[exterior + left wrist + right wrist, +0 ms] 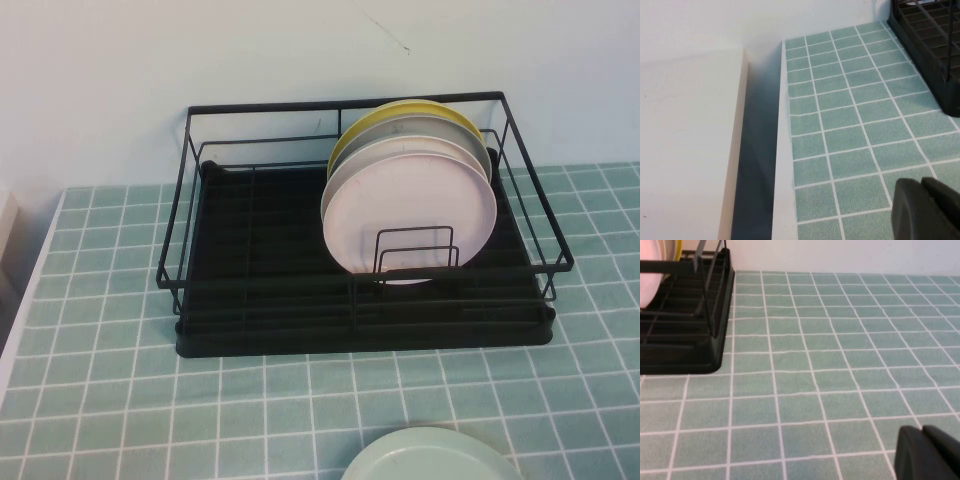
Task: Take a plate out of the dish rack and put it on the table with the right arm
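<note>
The round, matte pale pink plate [409, 212] stands on edge at the front of a stack in the rectangular black wire-frame dish rack [362, 300], leaning back against the plates behind it and propped by the small upright wire dividers [415, 255], presumably so it can drain and be lifted out by its rim. Behind it stand a white plate, a grey plate [440, 130] and a yellow plate [400, 112], so 4 plates sit in the rack (a 5th, a pale green plate [430, 458], lies flat on the mint-green tiled worktop [110, 400] near the front edge).

Both of the 2 arms are out of the high view, likely parked clear of the rack. The left gripper [927, 210] is held up facing the tiles just off the rack's left end; the right gripper [930, 452] is held up facing bare tiles off the rack's right end. Each shows only as a dark blurred corner, but both are shut. The plate is not yet touched.
</note>
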